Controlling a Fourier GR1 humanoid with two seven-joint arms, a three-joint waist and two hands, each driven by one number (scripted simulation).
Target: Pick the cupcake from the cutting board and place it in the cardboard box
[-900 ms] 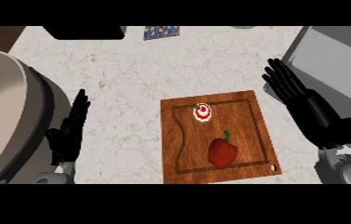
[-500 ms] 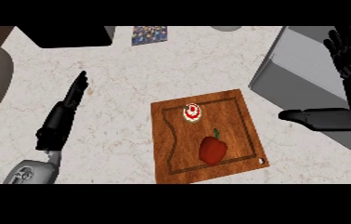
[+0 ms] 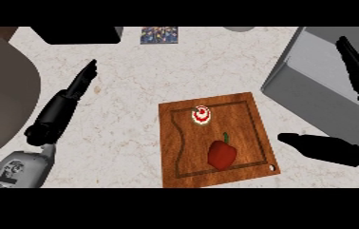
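Brown wooden cutting board (image 3: 242,110) w/ a routed groove is sitting on the pale speckled stone counter (image 3: 154,76), lower centre-right of the head view.

Small white-frosted cupcake w/ red topping (image 3: 201,115) is resting on the board, toward its 11 o'clock corner, inside the groove. Nothing is touching it.

Red bell pepper w/ green stem (image 3: 222,154) is lying on the same board, at approx 5 o'clock from the cupcake, well apart from it.

Grey open-topped cardboard box (image 3: 301,76) is standing at approx 2 o'clock from the board, just beside the board's upper right corner, its near wall facing the board.

Left hand (image 3: 60,110), black, on a grey forearm, is lying over the counter at 9 o'clock from the board, well apart; fingers are stretching straight toward 1 o'clock, together, holding nothing.

Right hand (image 3: 324,148): a dark part is pointing toward 9 o'clock just off the board's right edge, not touching board or cupcake; fingers are extending up over the box at the far right. Spread, holding nothing.

Small multicoloured printed card (image 3: 159,34) is lying at 12 o'clock, far edge of counter.
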